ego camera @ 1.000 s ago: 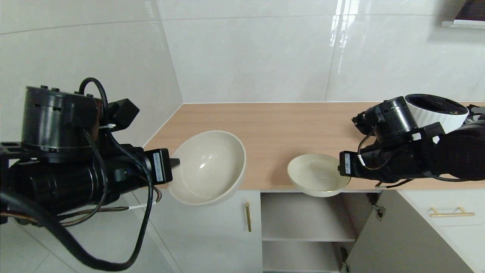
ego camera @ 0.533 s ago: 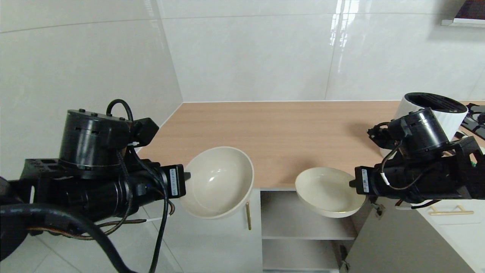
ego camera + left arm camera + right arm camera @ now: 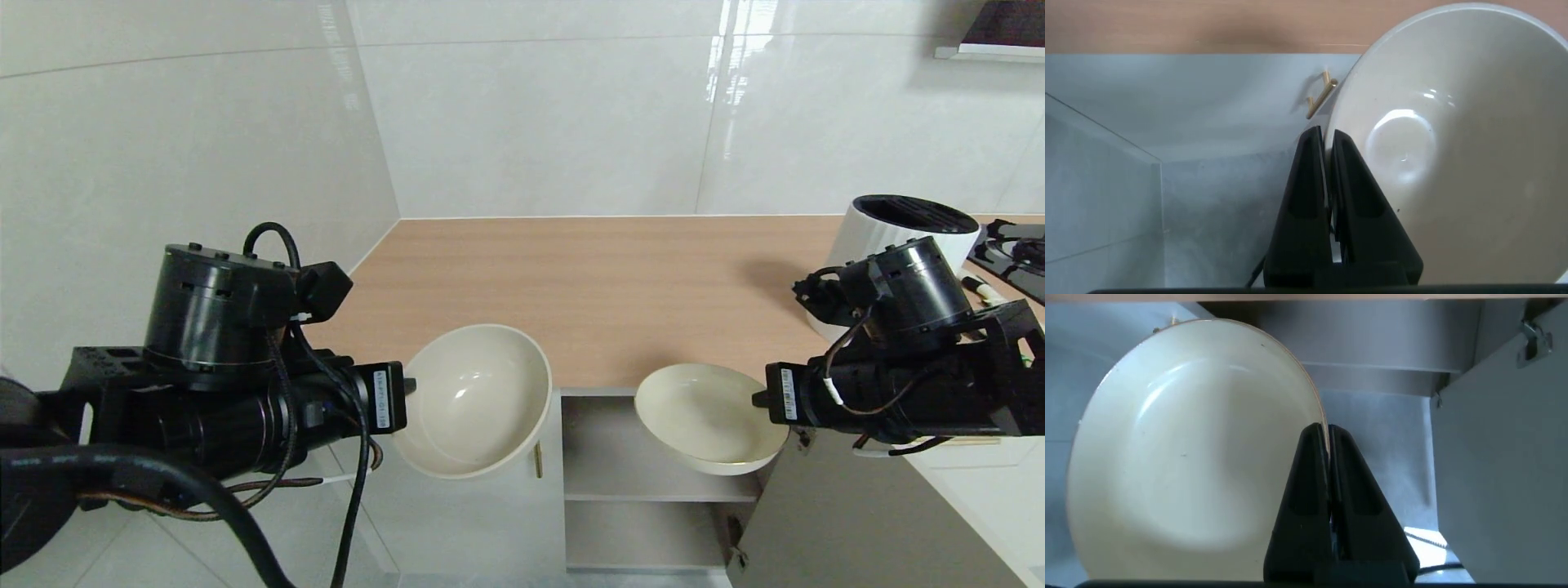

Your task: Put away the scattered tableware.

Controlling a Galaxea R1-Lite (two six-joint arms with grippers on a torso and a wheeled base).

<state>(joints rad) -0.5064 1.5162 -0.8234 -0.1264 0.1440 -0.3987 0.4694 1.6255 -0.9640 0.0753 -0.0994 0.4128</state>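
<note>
The deep bowl has come down in front of the counter (image 3: 604,278) front edge since earlier. Deep bowl (image 3: 478,408) hangs in front of the closed cabinet front, tilted, mouth facing up and toward the robot, with the left gripper (image 3: 408,384) jaws clamped on its rim. Shallow bowl (image 3: 706,416) sits before the open cabinet (image 3: 620,441) above its shelf (image 3: 653,496), tilted likewise, right gripper (image 3: 755,398) jaws pinched on its rim. Bowls are apart. Open door (image 3: 857,523) stands just beside the shallow bowl. Gold handle (image 3: 536,461) is partly hidden by the deep bowl. White canister (image 3: 890,229) on the counter is partly hidden behind the right arm.
</note>
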